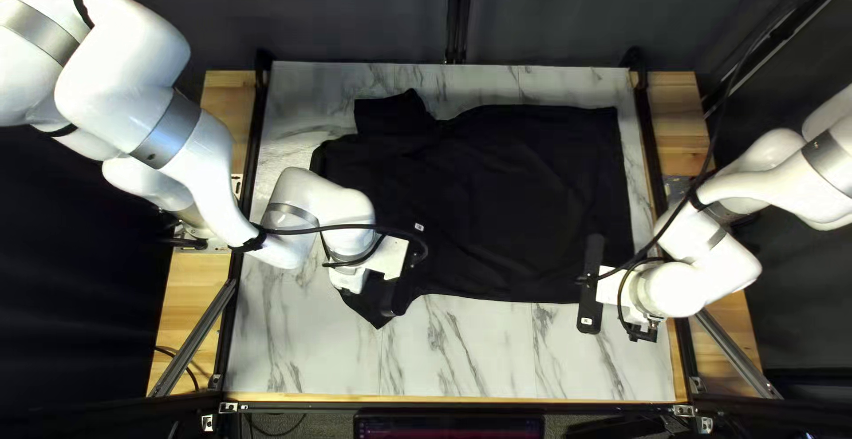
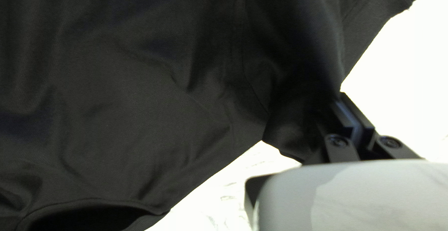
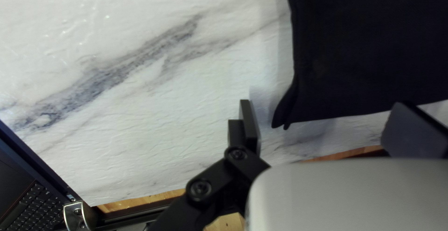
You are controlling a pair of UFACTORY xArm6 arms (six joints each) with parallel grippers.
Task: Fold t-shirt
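Across the bench (image 1: 479,363), shirt (image 1: 532,199) spread, hem toward the right edge. Left gripper (image 2: 346,98) looks clamped on its near sleeve (image 2: 375,21); right gripper (image 3: 324,105) apart, fingers either side of the hem corner (image 3: 288,102). Best pinch both layers there, then lift evenly.

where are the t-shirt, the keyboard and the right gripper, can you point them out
T-shirt (image 1: 532,190): top left view, on the shirt's body.
Keyboard (image 3: 33,204): right wrist view, on its keys.
Right gripper (image 3: 325,103): right wrist view, midway between its open fingers.
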